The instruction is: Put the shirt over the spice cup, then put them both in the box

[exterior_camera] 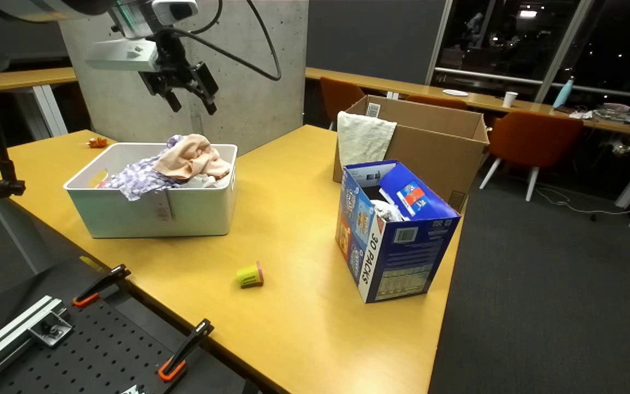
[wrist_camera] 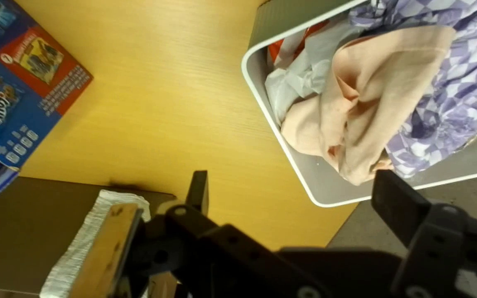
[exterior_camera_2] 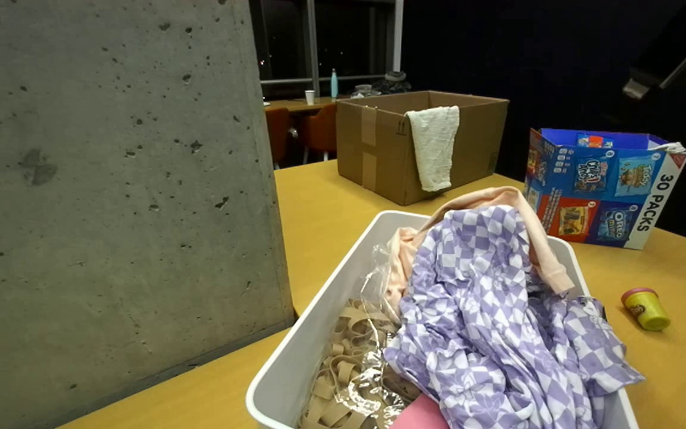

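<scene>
One small yellow tub (exterior_camera: 248, 276) with a pinkish lid lies on its side on the table (exterior_camera: 293, 230), uncovered; no other likely cup is seen on this table, so it is taken to be the spice cup. Near it stands a white bin (exterior_camera: 129, 216) holding a peach cloth (wrist_camera: 383, 95) and a purple-and-white checked cloth (exterior_camera_2: 486, 322), the latter spilling over the rim. Which of these is the shirt cannot be confirmed. The gripper (wrist_camera: 291, 182) hangs higher than the bin, fingers wide apart, nothing between them. Farther off stand a snack carton (exterior_camera: 402, 246) and, near it, a cardboard box (exterior_camera: 430, 150) with a white cloth (exterior_camera: 367, 137) hung over its edge; either may be the box meant. Step in hand, as judged: the first, fetching the garment; neither covering nor boxing is done. The next move calls for lowering onto a raised fold, gripping the chosen cloth alone, clear of the bin's rim and the neighbouring fabric, and lifting it fully out. Draping should come from above, since a tub on its side may roll if pushed.
</scene>
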